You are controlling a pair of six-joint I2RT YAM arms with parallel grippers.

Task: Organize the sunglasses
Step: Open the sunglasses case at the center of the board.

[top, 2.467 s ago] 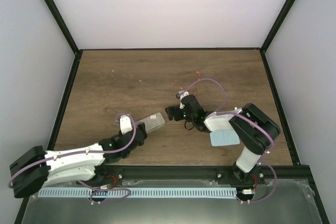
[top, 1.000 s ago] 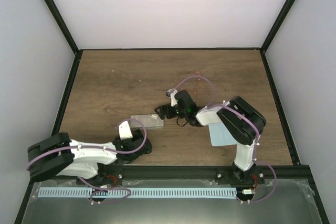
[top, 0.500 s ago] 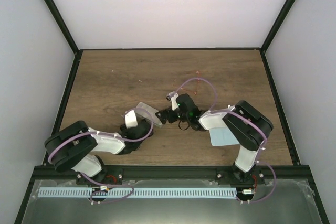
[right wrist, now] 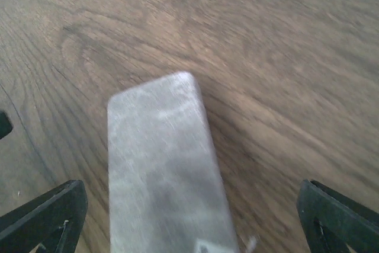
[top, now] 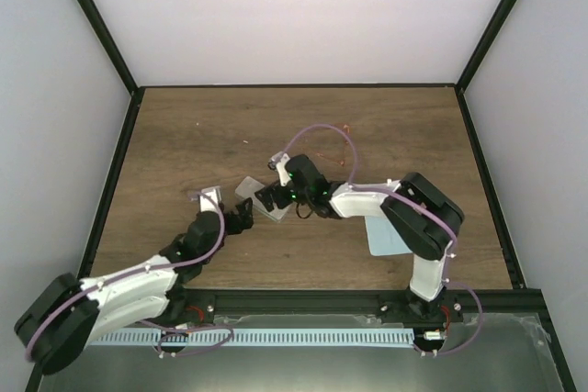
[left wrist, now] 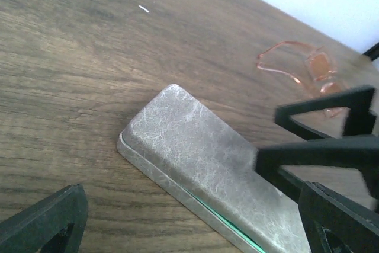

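My left end effector [left wrist: 192, 223] and right end effector [right wrist: 189, 217] hang released, fingers spread wide, facing each other over the grey case [left wrist: 201, 158]. The case lies flat on the desk [left wrist: 71, 57], a green sliver showing at its seam. The sunglasses [left wrist: 302, 72], thin and red-framed, rest on bare wood beyond the case, apart from both end effectors.

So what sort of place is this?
Most likely a robotics lab test cell: a wooden table boxed in by plain white walls, a left arm and right arm bolted to its near edge, and just a case, sunglasses and cloth laid out as props.
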